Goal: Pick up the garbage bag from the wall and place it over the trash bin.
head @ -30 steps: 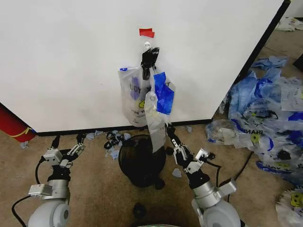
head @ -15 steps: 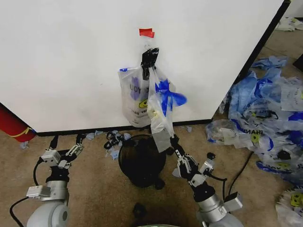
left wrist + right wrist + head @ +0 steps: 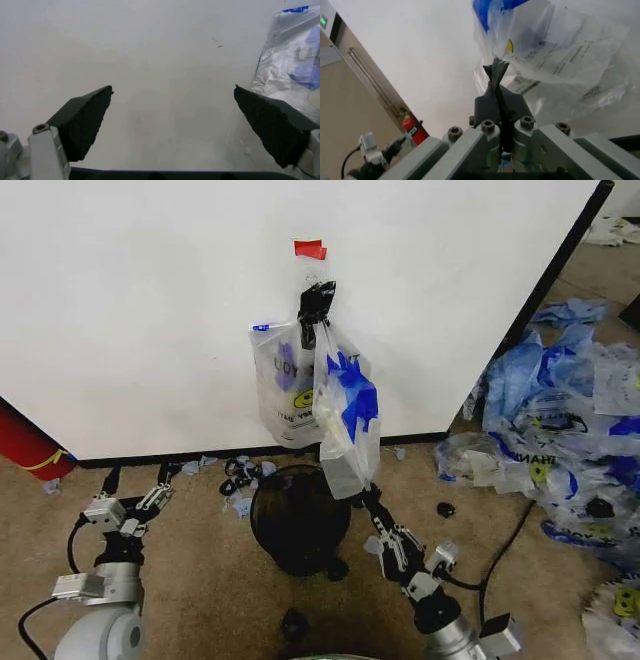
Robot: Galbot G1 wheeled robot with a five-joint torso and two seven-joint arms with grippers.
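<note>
The right gripper [image 3: 372, 502] is pinched together on the bottom corner of the garbage bag [image 3: 345, 420], so the bag stretches between its black hook on the wall [image 3: 150, 310] and the claw. That keeps it right above the trash bin [image 3: 297, 515], a good line for draping, I'd judge. The left gripper [image 3: 135, 502] waits low by the wall, fingers spread wide apart. Count: two bags hanging, one bin, one red tape piece [image 3: 310, 249].
</note>
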